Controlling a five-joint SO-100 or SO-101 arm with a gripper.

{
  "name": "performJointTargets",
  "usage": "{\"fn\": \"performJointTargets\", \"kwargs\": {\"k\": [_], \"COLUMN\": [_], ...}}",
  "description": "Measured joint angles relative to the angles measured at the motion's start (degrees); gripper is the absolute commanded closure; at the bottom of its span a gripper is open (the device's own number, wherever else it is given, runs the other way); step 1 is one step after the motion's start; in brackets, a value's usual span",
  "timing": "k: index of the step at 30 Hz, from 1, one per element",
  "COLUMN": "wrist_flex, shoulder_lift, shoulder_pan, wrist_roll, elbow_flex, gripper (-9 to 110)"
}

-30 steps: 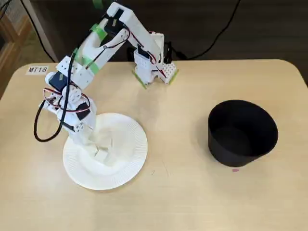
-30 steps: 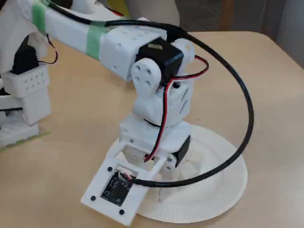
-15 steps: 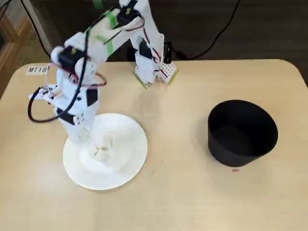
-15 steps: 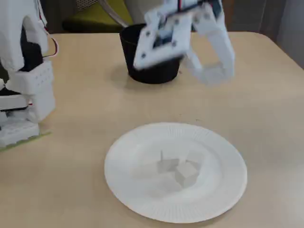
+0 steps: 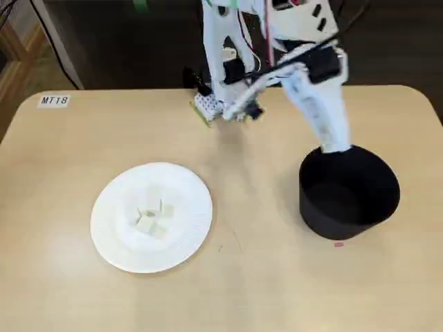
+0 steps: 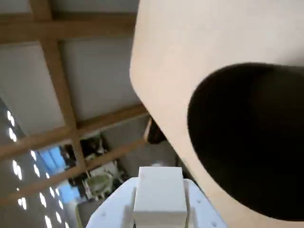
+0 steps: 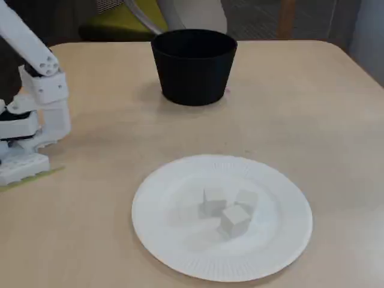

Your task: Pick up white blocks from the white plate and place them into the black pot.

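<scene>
Tool [image 5: 335, 145] hangs raised over black pot [image 5: 349, 194] rim.

My gripper [image 5: 334, 144] is smeared by motion blur in a fixed view, so I cannot tell there how my jaws stand or whether anything sits between them. In the wrist view a white block shows at the bottom edge, held between my white fingers. There the black pot [image 6: 251, 142] is blurred and cut off by the right and bottom edges, its inside plain darkness. My upper arm runs off the top edge of a fixed view. The white blocks [image 7: 225, 207] on the white plate [image 7: 180, 252] blend together, so their count stays uncertain; one at the left is faint.
</scene>
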State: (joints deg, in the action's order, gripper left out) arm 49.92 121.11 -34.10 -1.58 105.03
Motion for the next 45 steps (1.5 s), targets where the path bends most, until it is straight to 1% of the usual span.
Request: {"fn": "performJointTargets", "kwargs": {"k": [4, 7, 13, 14, 16, 17, 20, 23, 25, 27, 29, 30, 33, 37, 41, 45], "wrist_flex": [-8.6, -14.3, -16.9, -16.9, -16.9, -16.9, -16.0, -14.9, -14.5, -14.2, -13.4, -12.3, -6.9, 5.0, 17.1, 22.8], "shoulder_lift": [0.0, -2.1, -5.6, -5.7, -5.9, -6.2, -6.3, -6.3, -6.3, -6.3, -6.3, -6.3, -4.6, -2.5, -1.3, -0.7], "shoulder_pan": [-1.4, -1.3, -0.8, -0.6, -0.4, -0.4, -0.5, -0.5, -0.4, 0.2, 1.0, 1.6, 4.4, 12.0, 23.8, 36.4], "wrist_roll": [1.4, 2.5, 4.2, 4.2, 4.2, 4.2, 4.2, 4.2, 4.7, 5.3, 6.2, 7.3, 10.2, 15.2, 17.4, 16.5], "elbow_flex": [9.0, 12.6, 13.2, 13.2, 13.4, 13.4, 13.4, 13.4, 13.4, 13.4, 13.4, 13.4, 12.5, 5.7, 0.8, 0.6], "gripper": [104, 104, 104, 103, 86, 82, 75, 73, 75, 86, 102, 104, 104, 104, 104, 104]}}
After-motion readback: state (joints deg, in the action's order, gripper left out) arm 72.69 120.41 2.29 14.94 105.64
